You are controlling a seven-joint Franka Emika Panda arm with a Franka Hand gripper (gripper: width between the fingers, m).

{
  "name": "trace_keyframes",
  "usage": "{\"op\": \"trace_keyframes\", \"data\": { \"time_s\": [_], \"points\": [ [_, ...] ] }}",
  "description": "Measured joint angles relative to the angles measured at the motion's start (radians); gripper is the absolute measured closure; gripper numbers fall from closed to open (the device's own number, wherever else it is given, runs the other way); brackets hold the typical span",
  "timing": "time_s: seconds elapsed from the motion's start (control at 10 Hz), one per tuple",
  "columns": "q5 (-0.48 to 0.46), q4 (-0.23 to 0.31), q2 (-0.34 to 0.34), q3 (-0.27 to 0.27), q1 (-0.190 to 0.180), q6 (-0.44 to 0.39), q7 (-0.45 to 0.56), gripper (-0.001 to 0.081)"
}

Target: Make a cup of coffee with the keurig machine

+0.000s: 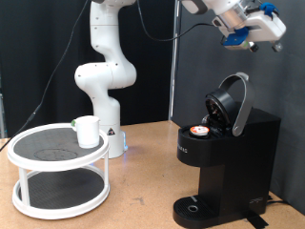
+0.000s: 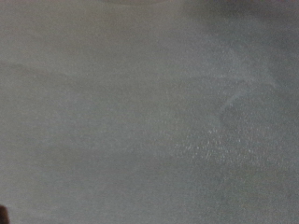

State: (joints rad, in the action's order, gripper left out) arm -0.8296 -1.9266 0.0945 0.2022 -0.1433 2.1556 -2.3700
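Observation:
The black keurig machine point(image 1: 229, 157) stands at the exterior view's right with its hinged lid point(image 1: 232, 103) raised. A small pod with an orange top point(image 1: 199, 132) sits in the open pod holder. The white cup point(image 1: 88, 131) rests on the top shelf of a round white two-tier stand point(image 1: 57, 167) at the exterior view's left. My gripper point(image 1: 250, 27) is high at the exterior view's top right, well above the machine, apart from everything. The wrist view shows only a blurred grey surface, with just a fingertip at the bottom left corner and no object.
The white arm base point(image 1: 105, 72) rises behind the stand. A dark backdrop point(image 1: 210, 57) covers the rear. The brown tabletop point(image 1: 143, 191) spreads between the stand and the machine. The machine's round drip tray point(image 1: 195, 205) sits low at its front.

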Motion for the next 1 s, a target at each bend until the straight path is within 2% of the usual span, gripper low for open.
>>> {"op": "trace_keyframes", "data": {
  "time_s": [0.3, 0.5, 0.6, 0.8, 0.9, 1.0],
  "points": [
    [-0.003, 0.001, -0.007, 0.009, 0.000, 0.001, 0.006, 0.0072],
    [-0.001, -0.010, -0.003, 0.002, 0.007, -0.034, 0.024, 0.0072],
    [0.008, -0.022, 0.000, -0.002, 0.013, -0.053, 0.024, 0.0161],
    [0.019, -0.055, 0.004, -0.011, 0.024, -0.069, 0.021, 0.0161],
    [0.019, -0.071, 0.006, -0.014, 0.029, -0.069, 0.023, 0.0361],
    [0.019, -0.085, 0.009, -0.017, 0.034, -0.068, 0.025, 0.0507]
  ]
}}
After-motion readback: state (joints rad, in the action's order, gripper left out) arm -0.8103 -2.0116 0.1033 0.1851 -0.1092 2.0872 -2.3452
